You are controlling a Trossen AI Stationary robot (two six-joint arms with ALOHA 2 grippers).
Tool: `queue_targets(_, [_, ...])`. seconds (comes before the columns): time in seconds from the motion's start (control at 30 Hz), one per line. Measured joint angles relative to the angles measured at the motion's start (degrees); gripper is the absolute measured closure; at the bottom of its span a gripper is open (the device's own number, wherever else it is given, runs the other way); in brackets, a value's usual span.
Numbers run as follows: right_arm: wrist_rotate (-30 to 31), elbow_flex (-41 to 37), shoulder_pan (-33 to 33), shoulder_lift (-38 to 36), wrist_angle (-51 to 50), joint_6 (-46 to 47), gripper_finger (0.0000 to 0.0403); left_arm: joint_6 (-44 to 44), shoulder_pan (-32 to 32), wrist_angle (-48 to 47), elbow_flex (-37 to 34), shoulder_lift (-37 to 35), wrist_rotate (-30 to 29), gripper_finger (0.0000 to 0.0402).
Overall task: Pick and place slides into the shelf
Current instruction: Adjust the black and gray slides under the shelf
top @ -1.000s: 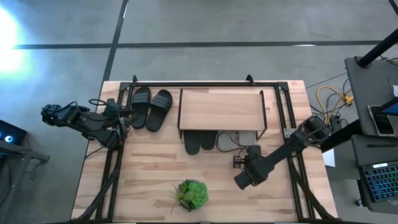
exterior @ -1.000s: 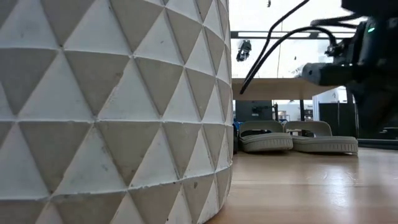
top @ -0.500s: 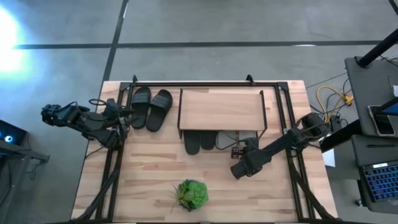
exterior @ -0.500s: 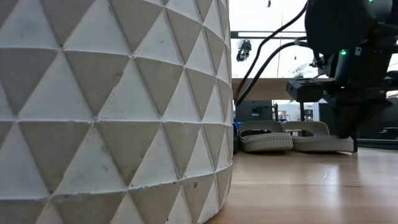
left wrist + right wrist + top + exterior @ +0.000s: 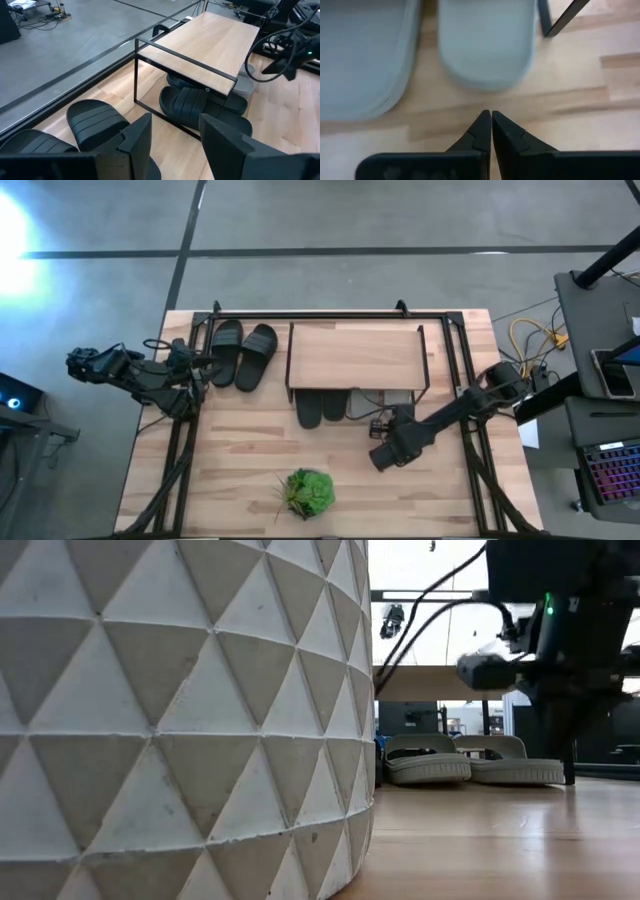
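1. High view: I see my right gripper (image 5: 379, 423) just above the tabletop (image 5: 240, 450) just in front of the shelf (image 5: 355, 354), with the grey slides (image 5: 392, 399) just beyond its tip under the plank. A black pair (image 5: 322, 408) lies under the shelf too, off to the gripper's left. My left gripper (image 5: 203, 360) waits at the table's left edge, right beside the second black pair (image 5: 241, 353), which lies outside the shelf. A green plant (image 5: 308, 491) stands nearer to me than the right gripper.
2. Low view: the white faceted pot (image 5: 180, 720) fills most of my picture. Past it the grey slides (image 5: 470, 762) lie flat on the wood, the right arm hanging close by.
3. Left wrist view: my fingers (image 5: 137, 140) stand apart, holding nothing. The outside black slides (image 5: 95, 120) lie just ahead of them; the shelf (image 5: 210, 42) lies farther on, black slides (image 5: 187, 102) beneath it.
4. Right wrist view: my fingertips (image 5: 481, 125) are pressed together, empty, just short of the grey slides (image 5: 485, 45).
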Motion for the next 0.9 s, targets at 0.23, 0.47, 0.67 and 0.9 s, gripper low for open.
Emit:
queue_targets(0.23, [3.5,4.9,0.6,0.0,9.3,-1.6,0.0394,0.0,0.0,0.0,0.0,0.0,0.0,0.0252])
queue_targets(0.47, [7.7,4.7,-1.3,0.1,22.1,-8.7,0.0394,0.2,0.0,0.0,0.0,0.0,0.0,0.0252])
queue_targets(0.67, [6.0,3.7,-3.6,0.1,21.5,-9.6,0.0394,0.2,0.0,0.0,0.0,0.0,0.0,0.0252])
queue_targets(0.9, [5.6,2.8,-4.7,0.1,24.3,-13.6,0.0394,0.3,0.0,-0.1,0.0,0.0,0.0,0.0252])
